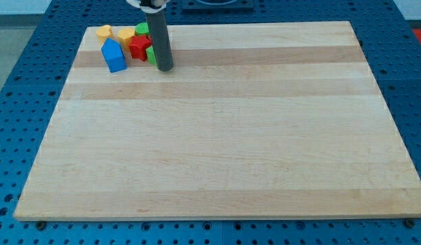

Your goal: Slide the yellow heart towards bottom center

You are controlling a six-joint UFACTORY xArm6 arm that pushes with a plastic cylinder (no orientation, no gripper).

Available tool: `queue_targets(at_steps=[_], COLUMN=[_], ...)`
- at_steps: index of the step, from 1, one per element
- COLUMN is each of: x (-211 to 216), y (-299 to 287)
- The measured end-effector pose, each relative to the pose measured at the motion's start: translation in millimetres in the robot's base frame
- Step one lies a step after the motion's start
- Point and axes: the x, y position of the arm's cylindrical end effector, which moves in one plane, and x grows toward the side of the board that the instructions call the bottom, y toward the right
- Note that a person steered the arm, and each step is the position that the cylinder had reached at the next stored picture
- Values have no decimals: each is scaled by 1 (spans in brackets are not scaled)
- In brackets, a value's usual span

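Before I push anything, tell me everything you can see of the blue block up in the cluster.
The blue block is a solid, glossy, plastic-looking piece shaped like a small house, with a pointed top. It sits on the wooden board near the view's top left corner, lowest of the cluster. A yellow block sits just above it and the red block lies close on its right; contact is unclear. My tip rests right of it, apart.

Bright, even overhead light falls on the pale wooden board (224,136), with no glare or hot spots. Shadows are faint and short: a soft one at the base of the straight dark rod (160,41), toward five o'clock, and thin ones under the blue house-shaped block (114,56). Focus is sharp throughout; the board's edges look straight, without noticeable distortion.
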Motion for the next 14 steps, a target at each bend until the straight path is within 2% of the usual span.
queue_targets(at_steps=[1,3,5,6,7,9,14], x=[0,-5,-78,-113,-130,-130,-130], y=[1,78,95,70,54,33,-72])
